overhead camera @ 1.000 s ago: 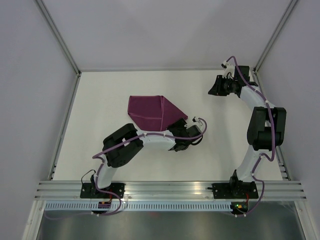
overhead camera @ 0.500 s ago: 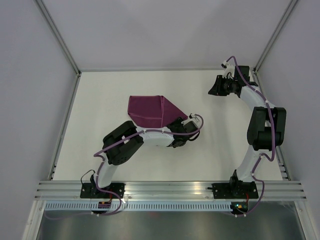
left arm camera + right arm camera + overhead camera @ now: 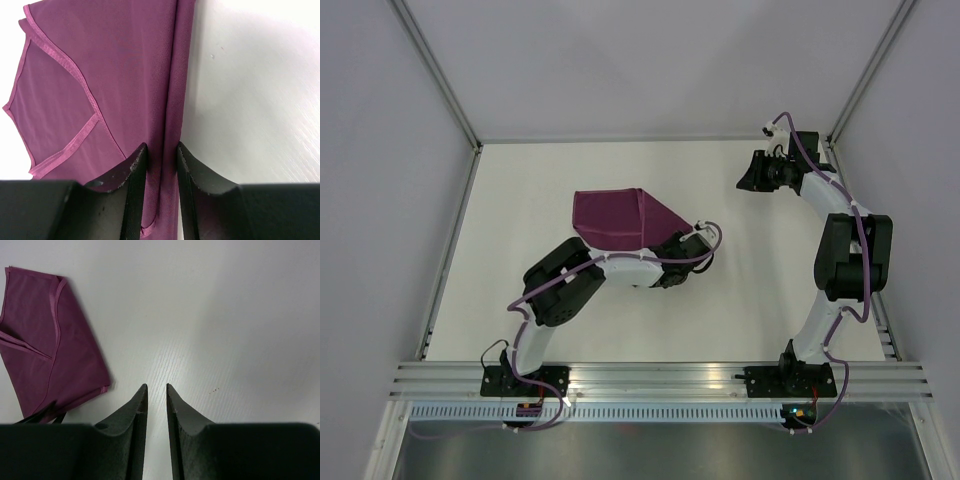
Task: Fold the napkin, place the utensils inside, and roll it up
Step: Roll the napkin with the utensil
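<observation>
The napkin (image 3: 615, 220) is a dark magenta cloth lying folded on the white table, left of centre. My left gripper (image 3: 663, 245) is at its right edge. In the left wrist view the jaws of that gripper (image 3: 161, 147) press from both sides on a raised fold along the edge of the napkin (image 3: 100, 75). My right gripper (image 3: 747, 181) hangs at the far right. Its jaws (image 3: 156, 386) stand a little apart over bare table with nothing between them, and the napkin (image 3: 35, 350) lies off to its left. The utensils are out of view.
The white table (image 3: 770, 290) is bordered by an aluminium frame, with a rail (image 3: 660, 378) along the near edge where both arm bases are bolted. White walls close the left, far and right sides.
My left gripper has moved down and slightly toward the far side at the napkin's right edge and its jaws have closed on the fold. The napkin has shifted slightly left. The right arm has not moved.
</observation>
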Controlling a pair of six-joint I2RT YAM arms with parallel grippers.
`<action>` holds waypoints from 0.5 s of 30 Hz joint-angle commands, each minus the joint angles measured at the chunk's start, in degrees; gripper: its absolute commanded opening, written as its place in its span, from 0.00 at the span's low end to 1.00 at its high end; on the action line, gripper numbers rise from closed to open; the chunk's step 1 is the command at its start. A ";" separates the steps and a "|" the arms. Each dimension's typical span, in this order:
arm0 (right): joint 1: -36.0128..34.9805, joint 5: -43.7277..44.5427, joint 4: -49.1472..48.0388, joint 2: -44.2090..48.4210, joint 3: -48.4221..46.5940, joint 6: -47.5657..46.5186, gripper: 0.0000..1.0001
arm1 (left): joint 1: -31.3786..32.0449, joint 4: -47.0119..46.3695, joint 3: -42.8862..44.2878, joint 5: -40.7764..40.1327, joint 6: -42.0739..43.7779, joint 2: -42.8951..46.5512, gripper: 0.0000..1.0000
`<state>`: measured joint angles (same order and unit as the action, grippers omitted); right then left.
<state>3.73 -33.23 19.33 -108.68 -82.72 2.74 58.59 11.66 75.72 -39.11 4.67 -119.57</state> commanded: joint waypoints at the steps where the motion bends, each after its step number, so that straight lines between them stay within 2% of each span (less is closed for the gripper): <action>1: 0.23 -0.87 -0.52 1.37 0.45 -0.81 0.27 | -1.46 2.05 -2.42 9.14 1.13 -2.34 0.35; 14: 0.23 -1.75 -0.44 2.77 1.77 -4.59 0.26 | -3.39 2.23 -3.12 15.03 0.78 -2.60 0.20; 15: 0.23 -1.92 -0.44 2.86 2.12 -5.20 0.26 | -3.65 2.31 -3.30 15.38 0.78 -2.34 0.09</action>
<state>3.75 -33.34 19.35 -108.68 -81.28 0.05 55.96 9.52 75.66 -34.11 5.98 -119.24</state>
